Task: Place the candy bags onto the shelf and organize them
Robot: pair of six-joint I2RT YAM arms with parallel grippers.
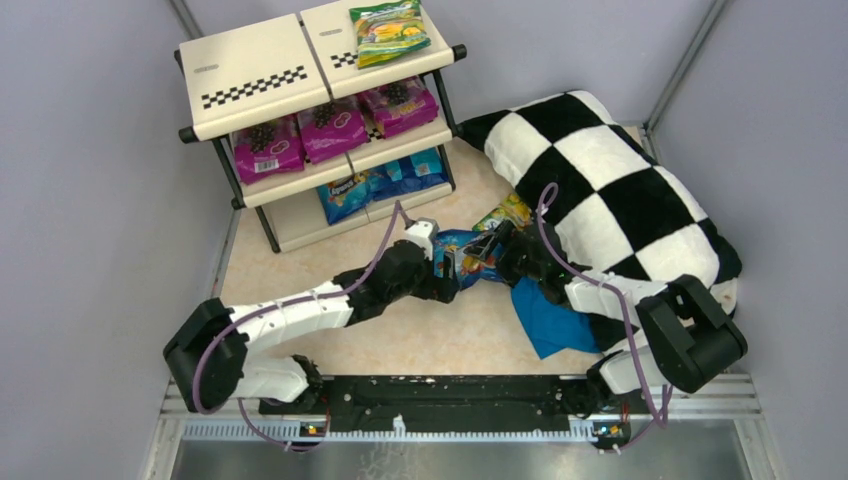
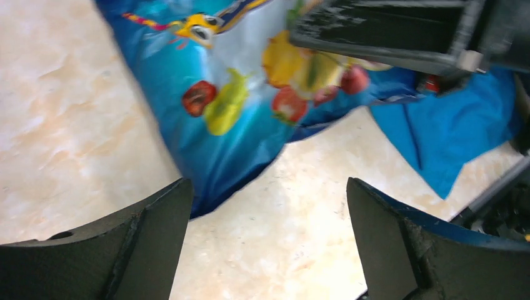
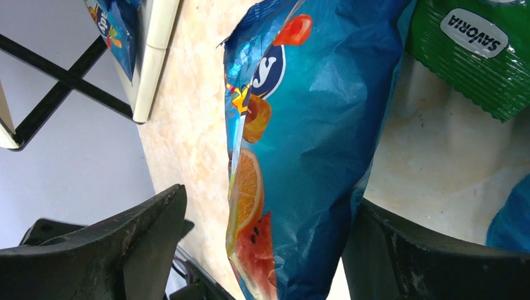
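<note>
L gripper (image 2: pixel 269 182) spread wide. The blue candy bag (image 2: pixel 231 81) lies just ahead on the table (image 2: pixel 75 112), not btwn its fingers. R gripper (image 3: pixel 269 194) also wide, straddling the bag, its left finger clear of it.

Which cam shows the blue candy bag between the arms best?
Right wrist: the blue candy bag fills the frame, with its print sharp. Left wrist shows only one end, motion-blurred. Top external shows it small and partly hidden.

Bright, even diffuse light, soft shadows under shelf (image 1: pixel 250 65) tiers. Left wrist view motion-blurred across blue candy bag (image 2: pixel 187 144); right wrist view sharp, mild sheen on foil
</note>
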